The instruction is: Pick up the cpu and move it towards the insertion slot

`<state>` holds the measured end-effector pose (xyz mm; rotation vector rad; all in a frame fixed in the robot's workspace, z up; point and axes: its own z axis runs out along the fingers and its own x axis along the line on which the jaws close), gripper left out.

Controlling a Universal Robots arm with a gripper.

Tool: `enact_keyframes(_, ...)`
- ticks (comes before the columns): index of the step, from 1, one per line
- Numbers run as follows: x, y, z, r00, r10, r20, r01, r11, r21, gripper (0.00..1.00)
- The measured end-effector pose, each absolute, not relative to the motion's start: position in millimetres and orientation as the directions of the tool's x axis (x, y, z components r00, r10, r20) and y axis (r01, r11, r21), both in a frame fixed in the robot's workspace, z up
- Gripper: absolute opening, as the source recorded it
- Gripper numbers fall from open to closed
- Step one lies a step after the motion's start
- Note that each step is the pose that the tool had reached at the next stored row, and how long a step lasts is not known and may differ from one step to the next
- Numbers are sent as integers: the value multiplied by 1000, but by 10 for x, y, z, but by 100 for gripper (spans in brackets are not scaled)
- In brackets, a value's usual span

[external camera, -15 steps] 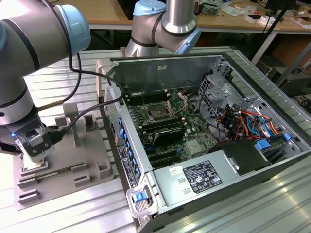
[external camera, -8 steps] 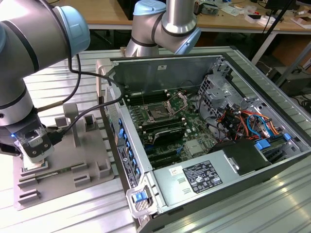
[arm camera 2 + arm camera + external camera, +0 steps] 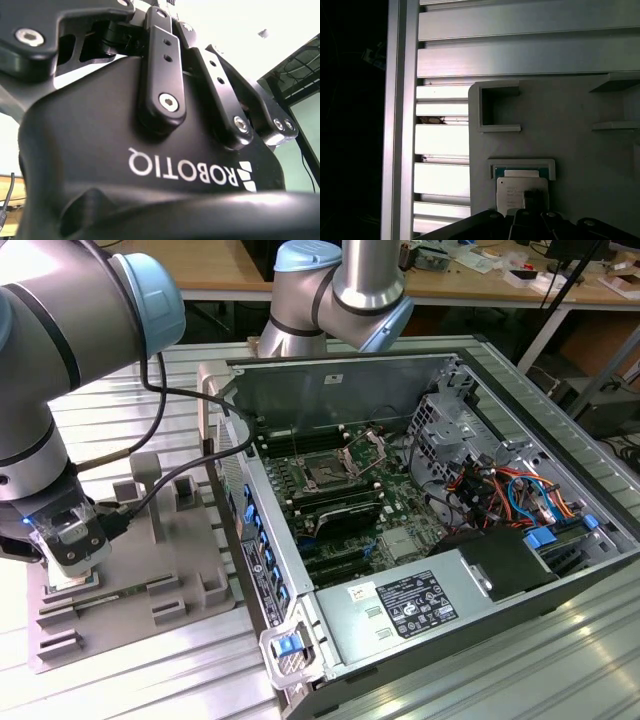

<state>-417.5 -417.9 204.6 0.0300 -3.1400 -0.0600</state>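
1. The small, flat, square cpu with a silvery-white metal top lies flat in a shallow walled recess of the grey plastic fixture. In the first wrist view a green strip of its board shows along one edge of the lid.
2. A small dark piece of the tool overlaps the lid near one corner. Whether it touches the metal cannot be told.
3. The black-bodied gripper sits directly over the cpu. In the exterior view it is low over the fixture's end, at the exterior view's left. The second wrist view gives its black housing and link bars at close range. It is drawn together, but whether it is clamped on anything cannot be told.
4. It hangs from a grey, blue-capped robot arm, with black cables trailing off the wrist.
5. The fixture carries raised posts and rectangular recesses. A square, open-sided pocket lies near the cpu's recess. The fixture rests on a ribbed aluminium table.
6. An open grey metal computer case stands just beside the fixture, toward the exterior view's right, with its green motherboard exposed.
7. The small square insertion slot with a dark centre and silver frame sits on the motherboard, well apart from the cpu and gripper. Long, narrow black memory slots lie just beside it.
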Motion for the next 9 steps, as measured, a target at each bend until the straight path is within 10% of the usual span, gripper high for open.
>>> enact_keyframes(3, -4175, -4180, 2047, -1000, -19, 1, -19, 999, 38, 11)
enact_keyframes(9, -4175, -4181, 2046, -1000, -19, 0, -19, 999, 38, 54)
